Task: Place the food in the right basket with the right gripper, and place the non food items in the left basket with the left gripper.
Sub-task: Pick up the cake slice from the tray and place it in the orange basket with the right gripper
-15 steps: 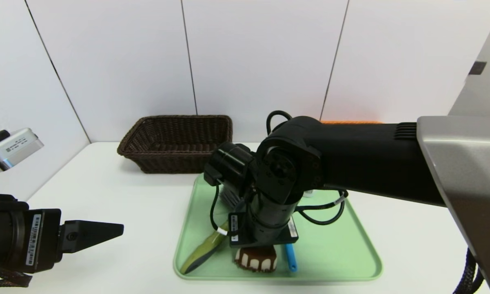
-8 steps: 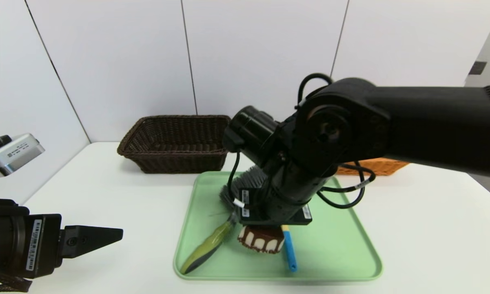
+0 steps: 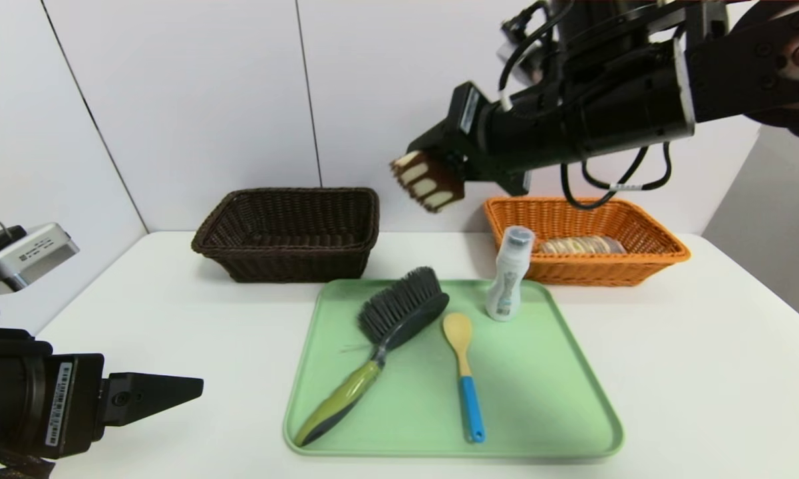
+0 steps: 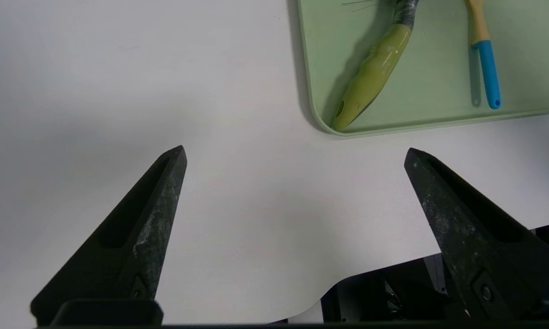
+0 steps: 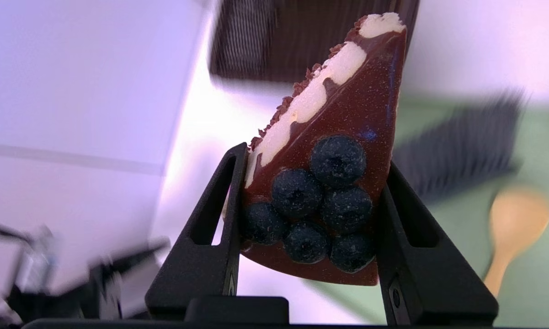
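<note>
My right gripper (image 3: 441,178) is shut on the chocolate cake wedge (image 3: 420,181), holding it high in the air above the gap between the two baskets. In the right wrist view the blueberry-topped cake (image 5: 343,114) sits pinched between both fingers of the right gripper (image 5: 314,157). The orange right basket (image 3: 639,267) holds the braided loaf (image 3: 580,245). The dark brown left basket (image 3: 286,263) stands at the back left. The brush (image 3: 399,309), spoon (image 3: 462,362) and white bottle (image 3: 507,276) rest on the green tray (image 3: 559,412). My left gripper (image 4: 296,151) hovers open over bare table, left of the tray.
The tray corner (image 4: 320,123), the brush handle (image 4: 375,77) and the spoon's blue handle (image 4: 487,77) show beyond my left gripper. The table's front edge runs close under it. White wall panels stand right behind both baskets.
My right arm lifted the cake off the tray, carrying it up and back. The bottle, spoon, brush and orange basket came into view. The left arm stayed put.
</note>
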Robot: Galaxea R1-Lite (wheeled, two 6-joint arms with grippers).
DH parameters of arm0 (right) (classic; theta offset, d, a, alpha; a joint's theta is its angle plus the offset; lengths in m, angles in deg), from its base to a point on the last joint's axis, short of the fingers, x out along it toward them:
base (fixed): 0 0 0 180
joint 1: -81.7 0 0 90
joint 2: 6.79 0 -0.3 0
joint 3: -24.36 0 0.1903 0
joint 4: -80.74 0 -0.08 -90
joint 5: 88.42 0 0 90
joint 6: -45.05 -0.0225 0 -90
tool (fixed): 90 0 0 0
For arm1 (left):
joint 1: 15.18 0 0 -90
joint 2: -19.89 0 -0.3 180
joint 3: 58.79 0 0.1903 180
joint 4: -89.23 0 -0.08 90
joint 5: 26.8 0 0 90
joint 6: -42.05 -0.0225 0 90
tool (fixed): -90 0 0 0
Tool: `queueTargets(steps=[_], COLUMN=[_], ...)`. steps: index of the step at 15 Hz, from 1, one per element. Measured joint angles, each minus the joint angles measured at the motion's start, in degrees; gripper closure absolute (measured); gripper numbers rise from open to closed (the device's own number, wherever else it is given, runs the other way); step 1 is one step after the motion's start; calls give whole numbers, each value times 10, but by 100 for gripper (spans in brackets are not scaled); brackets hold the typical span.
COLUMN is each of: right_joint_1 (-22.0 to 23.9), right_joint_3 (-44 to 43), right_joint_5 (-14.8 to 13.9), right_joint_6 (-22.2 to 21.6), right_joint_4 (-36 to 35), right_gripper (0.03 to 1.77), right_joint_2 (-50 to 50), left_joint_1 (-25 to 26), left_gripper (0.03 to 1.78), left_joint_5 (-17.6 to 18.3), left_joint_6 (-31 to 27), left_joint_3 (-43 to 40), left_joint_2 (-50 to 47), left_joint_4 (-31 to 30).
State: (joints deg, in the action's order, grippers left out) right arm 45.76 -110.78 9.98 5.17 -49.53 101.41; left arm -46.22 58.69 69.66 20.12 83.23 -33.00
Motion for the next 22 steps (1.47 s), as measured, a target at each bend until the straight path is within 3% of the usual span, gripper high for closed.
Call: queueTargets(steps=[3,7,9,15,22], right_joint_1=[88,205,240,271,276], right_joint_3=[0,1,3,3,2], right_joint_5=[-2,-11,-42,-108,-110], right_joint_6=[12,-19,-47,-116,-167], right_joint_4=[-50,-86,-71,-45,-44], right_gripper=[99,99,99,99,99], right_joint_2=[-5,10,33,114,175], left_joint_1=[0,0,0,0,0], left_gripper=[12,12,12,12,12], left_joint_5=[0,0,0,0,0], left_joint_6=[0,0,0,1,0], left_joint_3=[-5,-12,-13,-16,-17], left_joint_2=[-1,0,3,10,19], left_joint_4=[0,-6,-7,-7,-8])
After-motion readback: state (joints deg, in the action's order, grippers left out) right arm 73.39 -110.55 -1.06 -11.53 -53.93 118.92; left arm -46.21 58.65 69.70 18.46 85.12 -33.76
